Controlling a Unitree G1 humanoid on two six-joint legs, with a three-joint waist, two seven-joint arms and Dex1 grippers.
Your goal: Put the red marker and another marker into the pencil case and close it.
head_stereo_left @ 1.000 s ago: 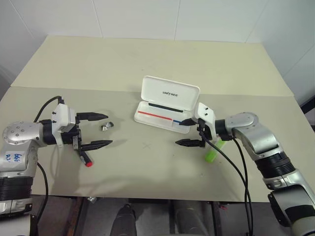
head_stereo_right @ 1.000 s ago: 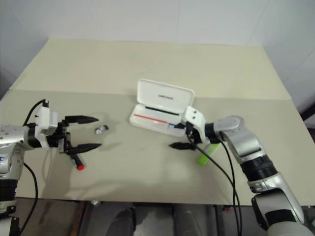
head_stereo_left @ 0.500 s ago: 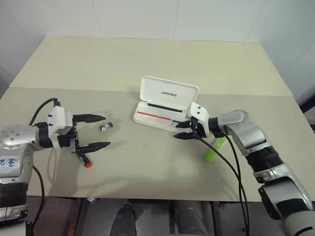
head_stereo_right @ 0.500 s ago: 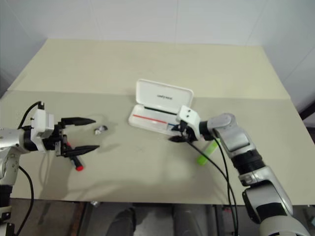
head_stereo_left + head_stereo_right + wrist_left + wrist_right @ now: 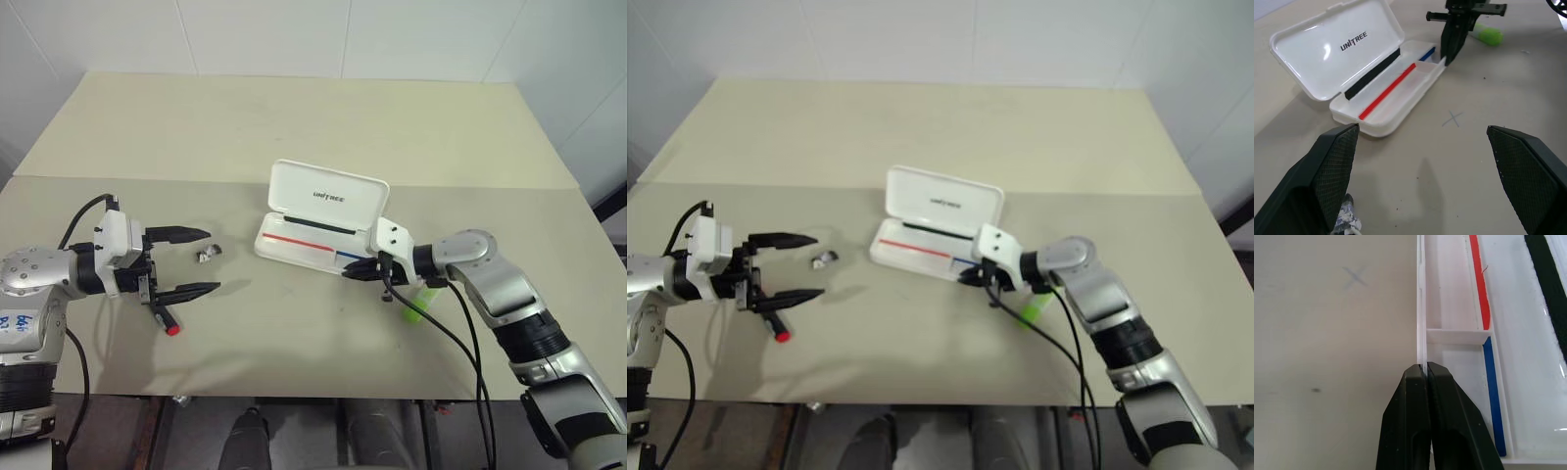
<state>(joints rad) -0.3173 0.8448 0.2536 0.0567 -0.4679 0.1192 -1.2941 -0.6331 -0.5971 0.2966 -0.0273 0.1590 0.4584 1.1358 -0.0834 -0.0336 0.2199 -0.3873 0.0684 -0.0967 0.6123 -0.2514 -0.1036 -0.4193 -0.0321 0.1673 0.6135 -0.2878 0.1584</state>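
My right pincer (image 5: 364,272) is clamped on the front wall of the pencil case (image 5: 318,220). My left pincer (image 5: 194,261) is wide open and empty; the red marker (image 5: 167,319) lies just beneath it, pointing toward me.

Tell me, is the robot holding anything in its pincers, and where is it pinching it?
The right pincer is shut on the pencil case, pinching its thin front wall near the blue stripe. The left pincer is open, holding nothing.

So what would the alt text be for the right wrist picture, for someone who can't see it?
The right tool's two black fingers are pinched shut on the thin front wall of the open white pencil case. Inside the case run a red and a blue stripe; a faint X marks the beige table beside it.
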